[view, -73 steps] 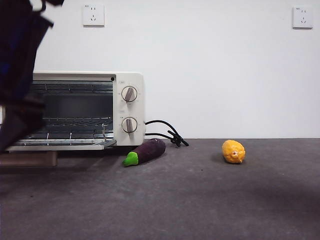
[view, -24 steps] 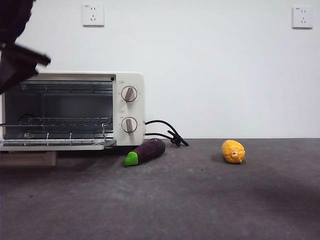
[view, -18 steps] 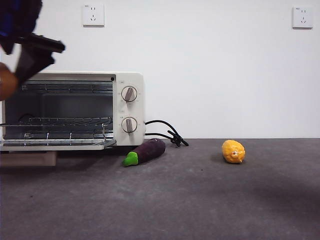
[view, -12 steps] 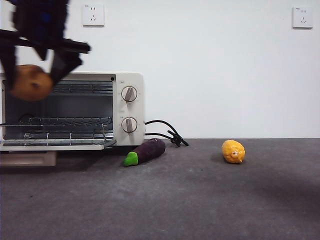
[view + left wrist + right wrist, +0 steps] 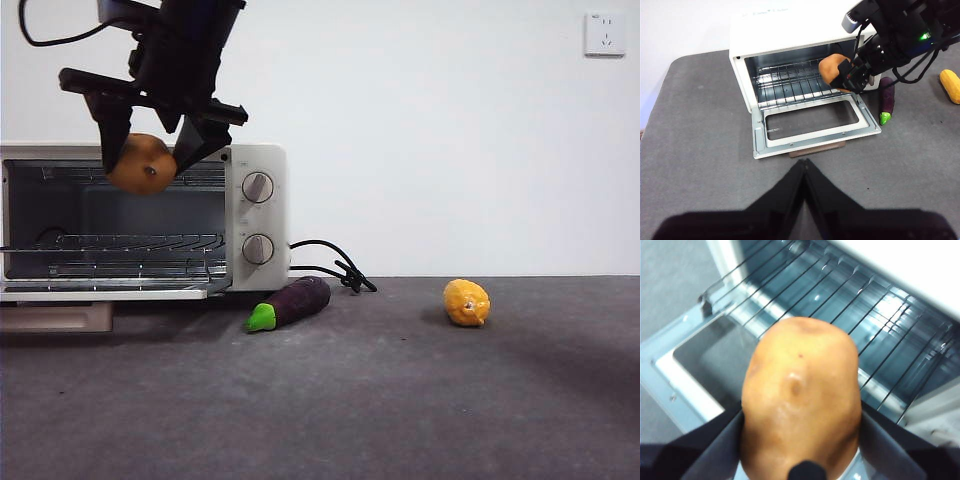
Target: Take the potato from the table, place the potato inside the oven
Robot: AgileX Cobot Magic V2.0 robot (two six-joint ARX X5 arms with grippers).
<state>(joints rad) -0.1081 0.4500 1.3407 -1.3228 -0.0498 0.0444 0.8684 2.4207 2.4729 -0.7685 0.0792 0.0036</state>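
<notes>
Gripping the potato (image 5: 142,164) between clenched jaws, the right gripper (image 5: 150,150) hangs above the oven's (image 5: 255,215) dropped door at the cavity's 12 o'clock edge, while the left gripper (image 5: 805,167), jaws pressed together, waits over the table (image 5: 400,400).

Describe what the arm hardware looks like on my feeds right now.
The right gripper is matte black, with two flat angular jaws under a crossbar and a loose black cable looping off its wrist; the left wrist view shows a green light on its body. The left gripper shows two black tapering jaws.
</notes>
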